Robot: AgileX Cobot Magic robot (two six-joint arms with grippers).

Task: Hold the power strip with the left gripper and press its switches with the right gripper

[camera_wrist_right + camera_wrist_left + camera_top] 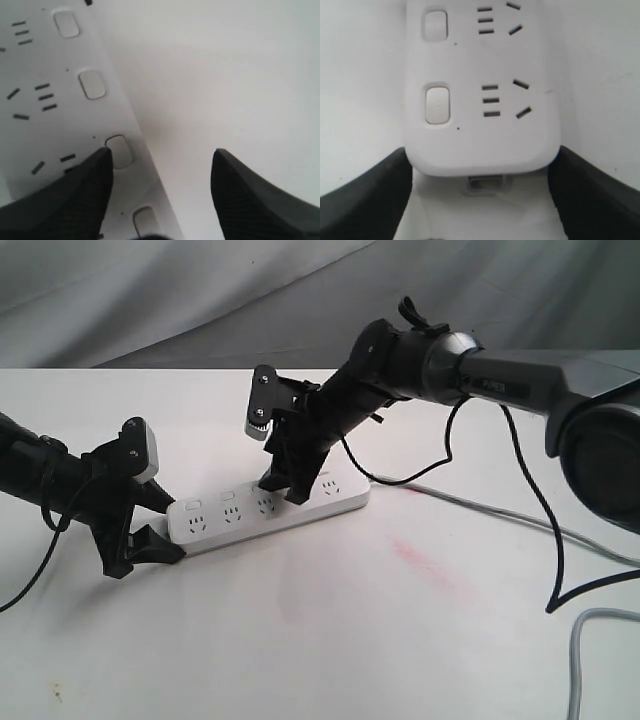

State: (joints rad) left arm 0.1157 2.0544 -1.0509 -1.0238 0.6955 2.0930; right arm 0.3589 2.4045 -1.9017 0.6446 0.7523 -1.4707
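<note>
power strip (270, 512): white plastic, smooth, with a soft sheen.
switches (437, 105): same white plastic, smooth, slightly duller.
left gripper (168, 530): matt black plastic.
right gripper (284, 490): black fingers (60, 200) with a fine grainy texture.
arm tube (520, 385): silver-grey, metal-looking, satin.
table (350, 660): white, matt; faint pink smear (425, 562) near the power strip.
backdrop (200, 290): grey cloth, creased, behind the power strip.

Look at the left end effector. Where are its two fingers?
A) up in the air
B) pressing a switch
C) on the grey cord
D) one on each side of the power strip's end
D: the left wrist view shows the left end effector with its black fingers on either side of the power strip at its rounded end.
</note>
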